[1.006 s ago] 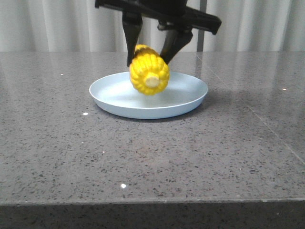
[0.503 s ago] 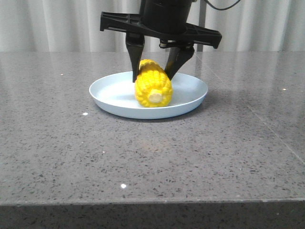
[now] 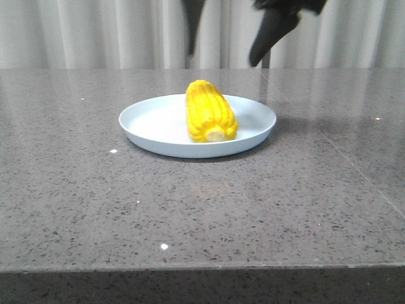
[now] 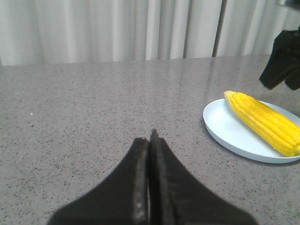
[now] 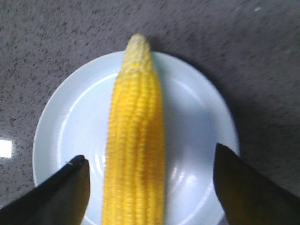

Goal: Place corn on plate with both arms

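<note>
The yellow corn [image 3: 209, 114] lies on its side in the pale blue plate [image 3: 145, 123], stub end toward the camera. My right gripper [image 3: 221, 58] hangs open well above it, its two black fingers apart and touching nothing. In the right wrist view the corn [image 5: 136, 140] runs down the middle of the plate [image 5: 197, 122], between the spread tips of the right gripper [image 5: 149, 153]. My left gripper [image 4: 151, 136] is shut on nothing, high over the table, away from the plate [image 4: 225, 129] and the corn [image 4: 265, 122]. It does not show in the front view.
Grey speckled stone tabletop [image 3: 202, 209] all around the plate, front edge near the camera. Pale curtains [image 3: 95, 31] hang behind the table.
The right gripper set the corn down into the plate, opened, let go and rose up. The corn now rests on the plate by itself.
</note>
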